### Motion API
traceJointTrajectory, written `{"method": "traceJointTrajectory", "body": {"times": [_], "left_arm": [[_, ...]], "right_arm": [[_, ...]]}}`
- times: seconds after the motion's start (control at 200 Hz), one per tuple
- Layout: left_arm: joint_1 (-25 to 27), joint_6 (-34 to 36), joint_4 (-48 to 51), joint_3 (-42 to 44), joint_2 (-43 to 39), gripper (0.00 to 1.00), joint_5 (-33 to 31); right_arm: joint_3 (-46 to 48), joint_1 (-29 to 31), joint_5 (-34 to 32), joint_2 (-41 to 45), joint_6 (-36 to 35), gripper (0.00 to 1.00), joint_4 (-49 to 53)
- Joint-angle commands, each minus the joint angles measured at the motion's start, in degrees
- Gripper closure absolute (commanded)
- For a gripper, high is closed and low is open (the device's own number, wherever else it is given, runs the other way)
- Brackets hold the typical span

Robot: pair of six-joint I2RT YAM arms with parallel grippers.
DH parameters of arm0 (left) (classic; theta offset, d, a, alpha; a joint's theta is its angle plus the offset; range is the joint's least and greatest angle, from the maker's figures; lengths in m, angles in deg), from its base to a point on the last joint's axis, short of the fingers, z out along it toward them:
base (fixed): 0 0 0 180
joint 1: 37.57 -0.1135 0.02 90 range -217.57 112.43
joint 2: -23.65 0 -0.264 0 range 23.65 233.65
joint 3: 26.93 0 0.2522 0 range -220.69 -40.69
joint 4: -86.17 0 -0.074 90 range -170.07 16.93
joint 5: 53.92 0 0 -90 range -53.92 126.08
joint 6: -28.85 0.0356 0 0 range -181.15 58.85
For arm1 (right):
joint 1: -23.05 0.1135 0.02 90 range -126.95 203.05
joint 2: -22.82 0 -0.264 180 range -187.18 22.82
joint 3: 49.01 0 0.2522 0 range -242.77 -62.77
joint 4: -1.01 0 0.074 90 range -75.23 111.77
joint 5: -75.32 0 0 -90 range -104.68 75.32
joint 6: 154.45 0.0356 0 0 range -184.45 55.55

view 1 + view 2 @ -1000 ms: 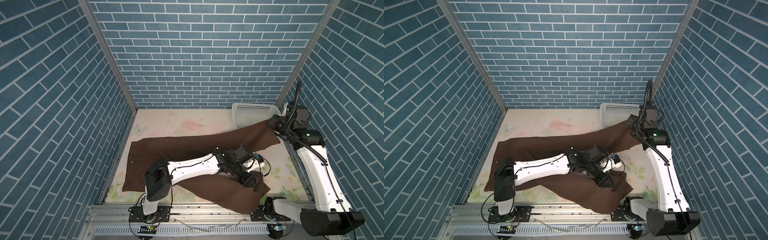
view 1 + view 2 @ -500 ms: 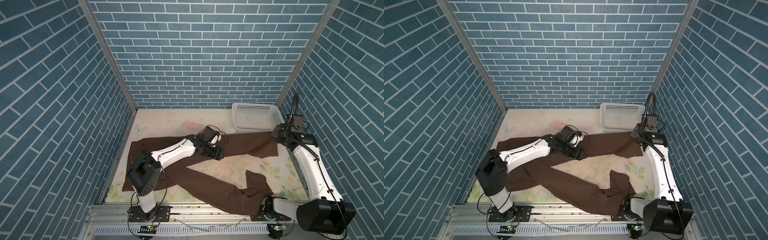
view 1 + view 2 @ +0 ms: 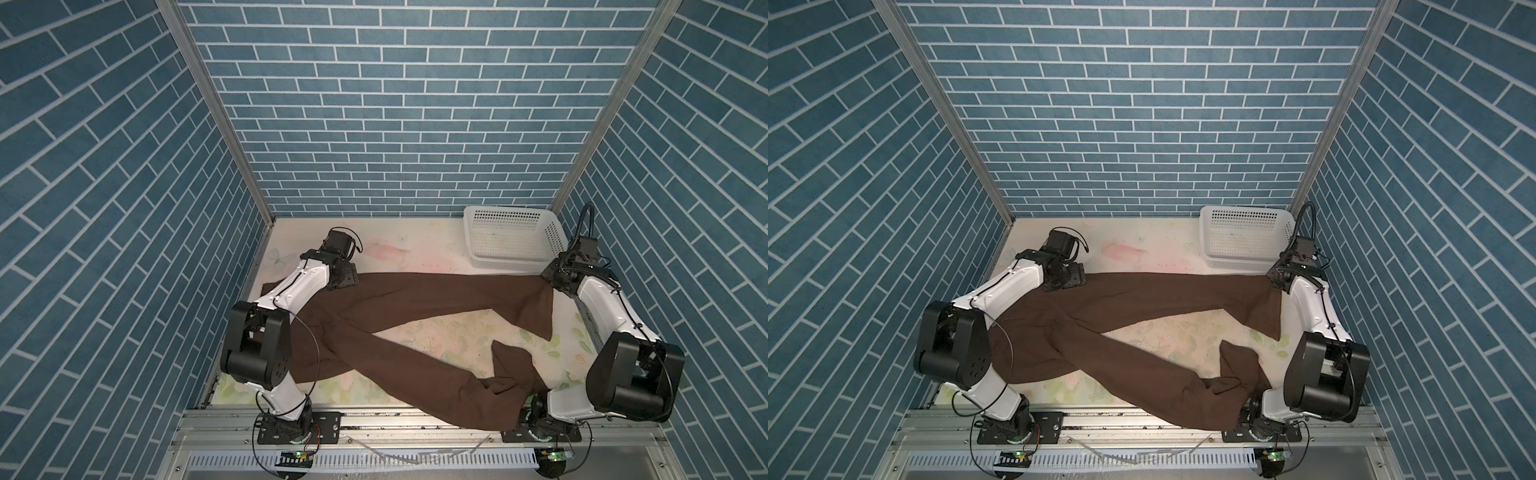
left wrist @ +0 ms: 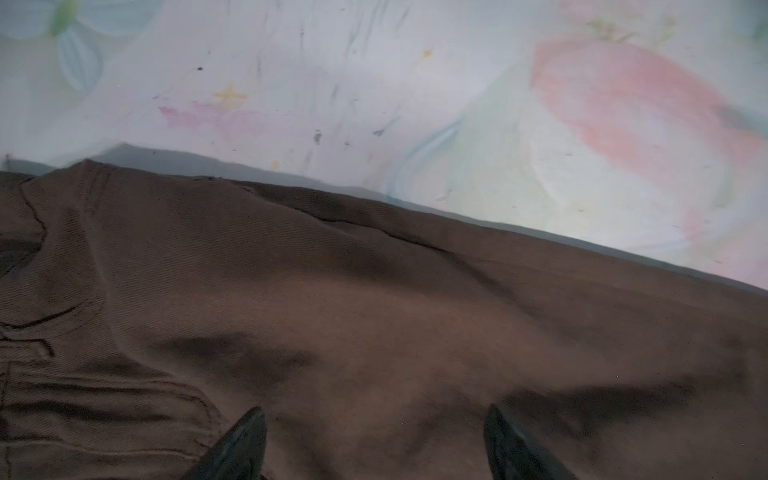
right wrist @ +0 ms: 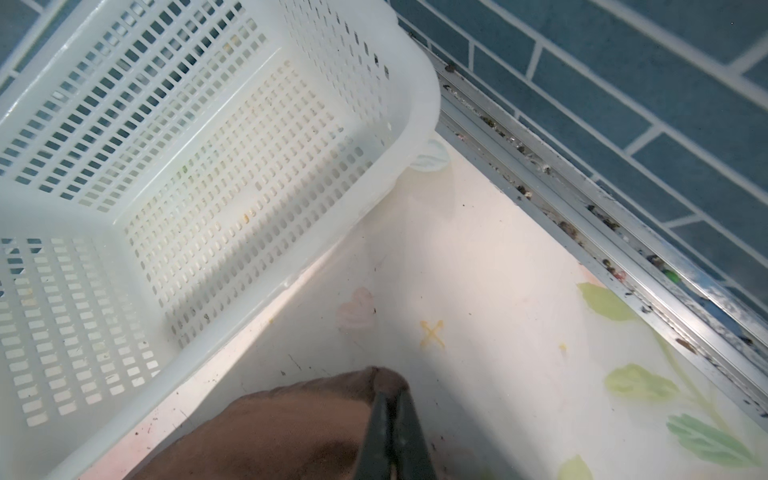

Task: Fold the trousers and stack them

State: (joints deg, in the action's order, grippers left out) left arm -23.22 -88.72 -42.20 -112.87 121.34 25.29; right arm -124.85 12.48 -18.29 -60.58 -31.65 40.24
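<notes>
**Ana:** Blue brick walls (image 3: 395,124) all round, and a flowery table (image 3: 415,249). Where are the trousers (image 3: 415,297)?

**Ben:** On the table, lying long from left to right. The top part is at the left, and the legs point right.

**Ana:** What is nearest us?

**Ben:** One leg slants to the near right corner. Its crumpled end hangs over the front edge.

**Ana:** And farther back?

**Ben:** The left jaws are apart, just over the top part. The right jaws are pinched on the far leg's end, beside the white basket (image 3: 515,216).
</notes>
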Motion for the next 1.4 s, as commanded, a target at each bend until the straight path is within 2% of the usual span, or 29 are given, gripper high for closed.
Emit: {"method": "traceJointTrajectory", "body": {"times": [0.0, 0.17, 0.285, 0.42, 0.585, 0.695, 0.87, 0.965, 1.035, 1.175, 1.28, 1.395], "left_arm": [[-1.6, -0.6, 4.0, -5.0, 4.3, 0.14, -8.9], [-7.0, -1.0, 3.8, -6.2, 4.7, 0.1, -11.7], [-11.6, -1.0, 2.8, -5.1, 4.3, 0.12, -9.3], [-15.7, -3.0, 0.9, -0.7, 4.3, 0.22, -6.6], [-21.2, -5.4, -1.9, 5.3, 4.7, 0.18, -2.6], [-21.7, -5.2, -1.9, 7.1, 5.6, 0.22, -0.1], [-21.7, -6.7, -0.8, 10.1, 6.0, 0.38, 3.8], [-21.7, -6.9, 0.4, 11.7, 6.3, 0.41, 5.0], [-22.1, -6.9, 0.4, 13.4, 4.5, 0.4, 5.0], [-23.5, -8.1, 2.0, 11.7, -3.3, 0.22, 2.6], [-24.6, -8.3, 3.9, 5.3, -6.3, 0.16, -0.2], [-25.9, -7.5, 6.5, -2.9, -2.5, 0.15, -1.3]], "right_arm": [[-0.8, -0.2, 0.8, 0.7, 1.3, 1.0, -3.4], [-1.2, -1.1, -3.3, 5.4, -1.5, 1.0, -1.7], [-0.7, -2.6, -3.4, 8.4, -1.2, 1.0, -1.1], [-0.2, -2.9, -3.1, 10.7, 0.1, 1.0, -0.9], [0.0, -5.3, -4.2, 14.2, 1.8, 1.0, 0.6], [0.9, -8.1, -3.2, 16.8, 3.9, 1.0, 0.2], [1.1, -9.5, -3.6, 18.7, 4.8, 1.0, 0.8], [1.2, -10.5, -4.3, 19.6, 4.9, 1.0, 0.6], [1.0, -11.2, -3.7, 19.7, 5.0, 1.0, 0.4], [1.0, -11.3, -2.7, 18.6, 5.3, 1.0, -0.2], [1.3, -11.4, -1.7, 17.6, 5.3, 1.0, -0.7], [1.8, -11.4, -1.6, 17.0, 5.1, 1.0, -1.1]]}}
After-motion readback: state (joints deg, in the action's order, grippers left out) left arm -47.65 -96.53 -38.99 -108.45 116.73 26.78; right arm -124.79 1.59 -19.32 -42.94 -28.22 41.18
